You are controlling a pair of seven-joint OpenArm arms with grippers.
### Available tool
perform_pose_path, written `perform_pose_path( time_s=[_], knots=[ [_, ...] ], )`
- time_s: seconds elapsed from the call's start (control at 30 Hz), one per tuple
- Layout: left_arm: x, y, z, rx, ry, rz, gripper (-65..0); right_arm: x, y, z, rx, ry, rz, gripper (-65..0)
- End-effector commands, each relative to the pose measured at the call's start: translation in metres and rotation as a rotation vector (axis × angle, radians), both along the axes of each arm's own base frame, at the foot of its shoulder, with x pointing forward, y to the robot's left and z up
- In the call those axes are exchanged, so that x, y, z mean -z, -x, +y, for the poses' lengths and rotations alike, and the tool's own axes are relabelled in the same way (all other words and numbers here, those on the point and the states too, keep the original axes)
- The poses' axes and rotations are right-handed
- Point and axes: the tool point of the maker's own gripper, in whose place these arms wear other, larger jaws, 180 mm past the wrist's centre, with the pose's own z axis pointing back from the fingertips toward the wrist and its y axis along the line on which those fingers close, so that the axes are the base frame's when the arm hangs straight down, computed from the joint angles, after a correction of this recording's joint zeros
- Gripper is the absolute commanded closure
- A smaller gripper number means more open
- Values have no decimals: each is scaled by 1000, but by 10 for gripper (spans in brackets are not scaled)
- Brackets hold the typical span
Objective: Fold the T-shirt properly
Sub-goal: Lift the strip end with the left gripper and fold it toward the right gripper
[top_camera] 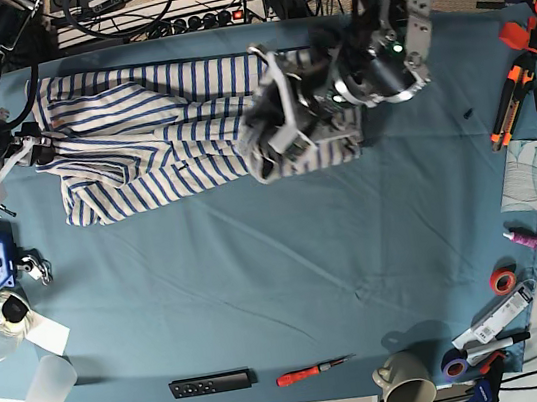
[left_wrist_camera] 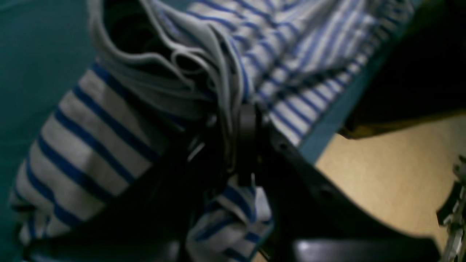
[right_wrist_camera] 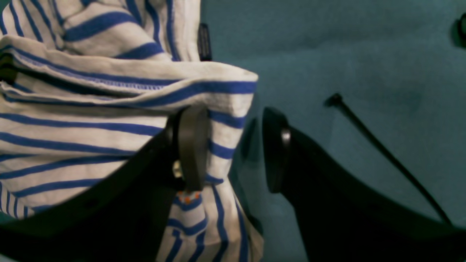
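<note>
Base view gives me no writing I can read anywhere, and neither wrist view shows a legible brand or label; the small dark tag (right_wrist_camera: 204, 42) on the cloth in the right wrist view is too blurred to make out

My left tool (left_wrist_camera: 236, 145) is closed together, clamped on a bunched fold of the T-shirt (left_wrist_camera: 109, 120), with the white neck trim gathered right at its tips. From the base view that tool (top_camera: 282, 123) sits over the right-hand end of the T-shirt (top_camera: 149, 143), where the cloth is heaped up

My right tool (right_wrist_camera: 233, 149) stands apart: one finger presses against the striped hem of the T-shirt (right_wrist_camera: 91, 127), the other hangs over bare teal surface (right_wrist_camera: 346, 54), nothing pinched between them. In the base view I see it (top_camera: 24, 152) at the left edge of the shirt

I see the T-shirt lying crumpled across the far half of the surface (top_camera: 290, 279), stretched between both arms
</note>
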Motion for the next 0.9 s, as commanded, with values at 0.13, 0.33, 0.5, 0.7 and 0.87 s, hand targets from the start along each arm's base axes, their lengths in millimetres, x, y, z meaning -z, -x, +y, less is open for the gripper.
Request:
perform_pose_path(
  time_s=[0.13, 0.33, 0.5, 0.7, 0.87],
  knots=[
    [-18, 6, -30, 49, 63, -56, 0, -15, -9, -9, 0, 30, -46, -248],
    [-24, 6, -46, 45, 77, -77, 0, -15, -9, -9, 0, 30, -45, -248],
    [-28, 6, -50, 46, 94, -97, 0, -15, -9, -9, 0, 30, -46, -248],
    [-33, 9, -54, 89, 116, -132, -84, -15, -9, -9, 0, 30, -45, -248],
    [-38, 9, -56, 84, 146, -131, -228, -16, -9, -9, -1, 30, -46, -248]
  ],
)
